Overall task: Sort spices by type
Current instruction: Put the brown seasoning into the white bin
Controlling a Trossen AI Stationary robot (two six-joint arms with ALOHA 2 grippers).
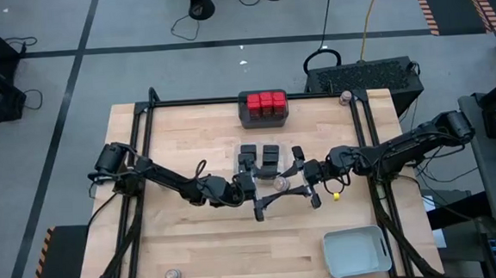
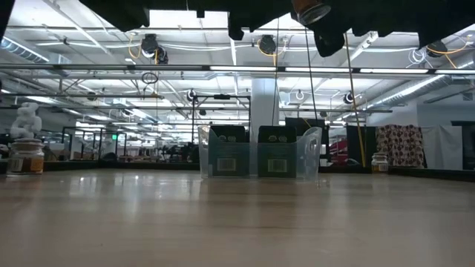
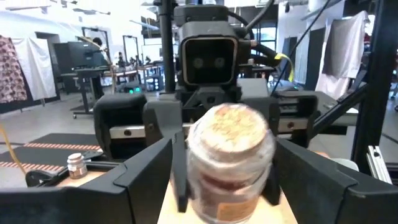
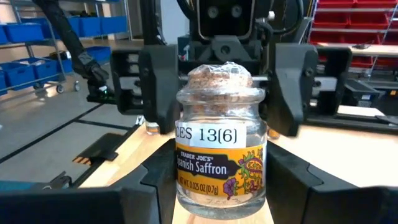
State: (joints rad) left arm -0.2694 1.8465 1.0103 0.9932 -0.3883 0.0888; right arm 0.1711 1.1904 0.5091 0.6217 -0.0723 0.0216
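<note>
Saffron jar (image 4: 221, 146) hangs mid-air over the surface (image 1: 188, 143), pinched by the right gripper (image 1: 295, 177); the left gripper (image 1: 260, 190) sits spread open around it, just near of the clear tray (image 2: 256, 152).

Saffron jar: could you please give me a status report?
Right hand shut on saffron jar, midair. Left hand open around it. Nothing in the way.

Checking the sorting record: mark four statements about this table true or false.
1. Red-topped containers sit in the dark tray at the far edge. True.
2. The jar between the left tool and right tool reads Spanish Saffron. True.
3. The pale tray holds the black boxes. False: they stand in the clear tray mid-table.
4. The left tool waits by the table edge. False: it meets the right tool mid-table.
</note>
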